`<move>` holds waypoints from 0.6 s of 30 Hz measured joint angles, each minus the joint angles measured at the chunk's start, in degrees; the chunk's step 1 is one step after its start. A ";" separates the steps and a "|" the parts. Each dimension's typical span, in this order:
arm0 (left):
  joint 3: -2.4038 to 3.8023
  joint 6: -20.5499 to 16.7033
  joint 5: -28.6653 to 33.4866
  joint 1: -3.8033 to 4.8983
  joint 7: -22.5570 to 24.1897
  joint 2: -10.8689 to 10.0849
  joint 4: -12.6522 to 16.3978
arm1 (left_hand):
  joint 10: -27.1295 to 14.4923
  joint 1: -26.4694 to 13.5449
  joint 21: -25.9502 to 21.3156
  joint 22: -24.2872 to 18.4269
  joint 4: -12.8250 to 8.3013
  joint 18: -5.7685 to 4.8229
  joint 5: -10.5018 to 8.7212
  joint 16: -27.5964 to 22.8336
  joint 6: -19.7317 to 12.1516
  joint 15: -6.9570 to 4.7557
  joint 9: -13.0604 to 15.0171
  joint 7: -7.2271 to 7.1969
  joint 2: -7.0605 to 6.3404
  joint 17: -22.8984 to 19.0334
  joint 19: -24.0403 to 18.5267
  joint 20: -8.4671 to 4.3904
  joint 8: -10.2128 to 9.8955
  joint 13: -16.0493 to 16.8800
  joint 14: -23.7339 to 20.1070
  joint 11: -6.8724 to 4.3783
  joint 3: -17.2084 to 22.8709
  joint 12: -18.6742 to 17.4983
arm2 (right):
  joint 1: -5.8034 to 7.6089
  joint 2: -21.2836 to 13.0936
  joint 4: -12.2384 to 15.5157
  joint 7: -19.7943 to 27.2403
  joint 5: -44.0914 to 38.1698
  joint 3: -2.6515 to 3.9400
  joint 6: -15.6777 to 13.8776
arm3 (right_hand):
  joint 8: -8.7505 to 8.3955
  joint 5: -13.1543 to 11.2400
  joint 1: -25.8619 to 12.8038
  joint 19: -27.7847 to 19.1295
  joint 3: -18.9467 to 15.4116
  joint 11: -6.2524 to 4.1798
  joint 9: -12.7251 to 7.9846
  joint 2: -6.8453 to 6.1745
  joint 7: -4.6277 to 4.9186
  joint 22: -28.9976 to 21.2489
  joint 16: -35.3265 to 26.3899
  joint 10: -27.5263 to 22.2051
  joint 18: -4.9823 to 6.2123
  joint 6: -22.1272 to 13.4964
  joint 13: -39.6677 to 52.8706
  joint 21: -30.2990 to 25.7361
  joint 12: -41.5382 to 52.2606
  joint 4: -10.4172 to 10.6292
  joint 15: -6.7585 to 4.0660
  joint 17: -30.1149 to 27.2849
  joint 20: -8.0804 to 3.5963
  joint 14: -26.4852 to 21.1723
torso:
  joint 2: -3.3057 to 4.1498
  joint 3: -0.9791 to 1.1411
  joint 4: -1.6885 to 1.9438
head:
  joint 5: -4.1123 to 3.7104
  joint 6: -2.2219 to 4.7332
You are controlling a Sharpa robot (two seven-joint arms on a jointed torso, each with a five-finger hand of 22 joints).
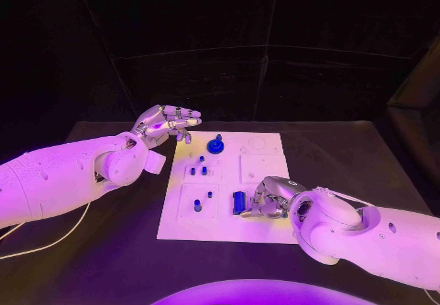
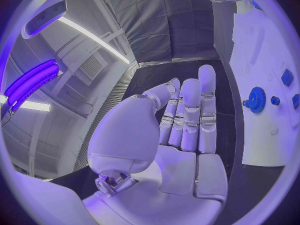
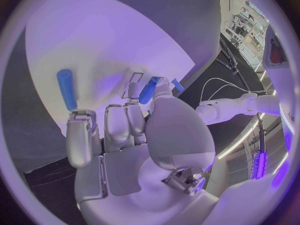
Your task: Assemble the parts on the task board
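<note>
The flat white rectangular task board (image 1: pixel 261 190) lies in the middle of the black bench (image 1: pixel 110 254), its long sides running from the bench's near edge toward its far edge. Square outlines are marked on its surface. Near the board's far edge stands a round blue toothed gear-like part (image 1: pixel 215 146) with a raised hub; the left wrist view shows its teeth plainly (image 2: pixel 256 99). Below it, toward the board's left side, several small blue peg-like parts (image 1: pixel 197 170) stand upright, and another short blue peg (image 1: pixel 197 205) stands in a square nearer the near edge.

The right robot hand (image 1: pixel 268 202) rests low over the board's near right area, its fingers curled and its thumb and a finger pinching a blue cylindrical part (image 3: pixel 148 90). Just beside it lies a blue ribbed block-like part (image 1: pixel 238 201). A blue rod (image 3: pixel 65 88) lies on the board close to the fingertips.

The left robot hand (image 1: pixel 167 124) hovers beyond the board's far left corner, holding nothing, its fingers (image 2: pixel 190 112) extended and lying close side by side.
</note>
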 measured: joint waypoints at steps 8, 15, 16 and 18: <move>-0.01 0.00 0.00 0.00 -0.12 -0.07 0.06 | 0.00 0.00 0.00 0.00 0.00 0.00 0.00 0.00 0.00 -0.21 0.00 0.00 0.00 0.00 0.00 0.00 0.00 0.00 -0.21 0.00 0.00 0.00 | -0.05 -3.89 2.07 2.86 1.69 -0.01 -3.18 | -0.66 1.20 0.88 0.00 1.07 0.34 -0.08 0.89 0.39 0.00 -0.22 -0.34 0.00 -1.14 0.08 0.00 -0.28 1.11 0.07 -0.30 0.00 0.07 | 0.02 0.03 -0.05 | -0.45 0.16; -0.03 -0.01 0.00 0.00 -0.13 -0.10 0.02 | 0.00 0.00 0.00 0.01 0.00 -0.01 0.00 0.00 0.00 -0.21 0.00 0.00 0.00 0.01 0.00 0.00 0.00 0.00 -0.21 0.00 0.00 0.00 | 0.74 -10.21 4.62 10.05 4.11 0.06 -7.26 | -3.96 4.74 4.08 0.10 2.14 1.35 -1.34 3.06 1.70 0.00 -0.41 -0.70 0.01 -3.54 0.20 0.00 -0.65 0.05 1.05 -0.57 0.37 0.01 | -0.02 0.03 -0.12 | -0.88 0.35; -0.03 -0.01 0.00 0.00 -0.13 -0.10 0.01 | 0.00 0.00 0.00 0.01 0.00 -0.01 0.00 0.00 0.00 -0.21 0.00 0.00 0.00 0.01 0.00 0.00 0.00 0.00 -0.21 0.00 0.00 0.00 | 0.86 -11.09 4.93 10.79 4.38 0.07 -7.39 | -4.40 5.23 4.71 0.10 2.36 1.35 -1.50 3.21 1.74 0.00 -0.55 -0.71 0.01 -3.58 0.20 0.00 -0.76 -0.22 1.06 -0.65 0.52 0.01 | -0.03 0.04 -0.13 | -0.96 0.36; -0.03 -0.02 0.00 0.00 -0.14 -0.10 0.01 | 0.00 0.00 0.00 0.01 0.00 -0.01 0.00 0.00 0.00 -0.21 0.01 0.00 0.00 0.01 0.00 0.00 0.00 0.00 -0.21 0.00 0.00 0.00 | 1.02 -13.09 5.40 11.95 4.98 0.07 -7.41 | -5.13 5.64 5.20 0.10 2.32 1.56 -1.77 3.70 1.74 0.00 -0.55 -0.91 0.00 -3.58 0.25 0.00 -1.12 -0.65 1.06 -0.77 0.53 0.01 | -0.04 0.04 -0.14 | -1.22 0.44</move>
